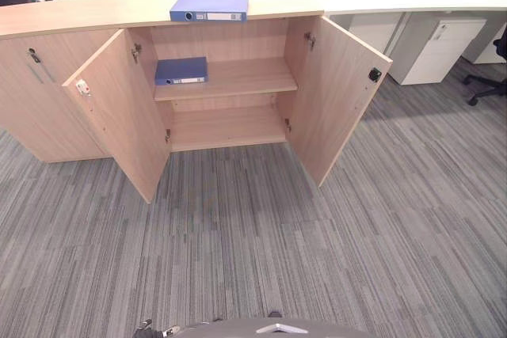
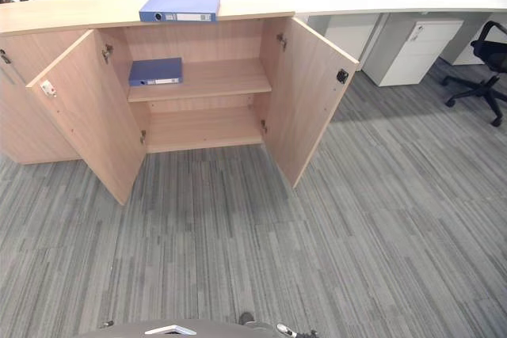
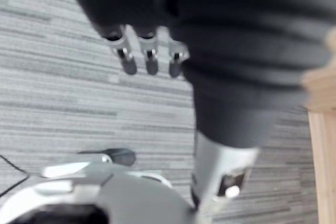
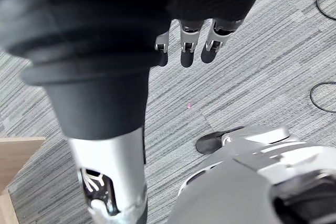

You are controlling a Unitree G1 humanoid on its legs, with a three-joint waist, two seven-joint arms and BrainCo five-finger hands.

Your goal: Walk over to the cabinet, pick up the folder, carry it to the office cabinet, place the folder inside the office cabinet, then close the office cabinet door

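Both arms at rest, seen from the wrist cameras. Left hand (image 3: 150, 56): the dark ribbed cover (image 3: 247, 51) of the wrist and the back of the hand lies closest to the camera, and past it the silver, dark-tipped fingers (image 3: 126, 62) stand side by side in a row, nearly straight and loosely spread. They close on nothing and touch nothing. Right hand (image 4: 188, 45): the same pose, with the ribbed cover (image 4: 89, 35) in front and the fingers (image 4: 211, 44) relaxed, close together and empty. On each side a silver-grey segment extends from under the cover; whether it is the thumb cannot be told.
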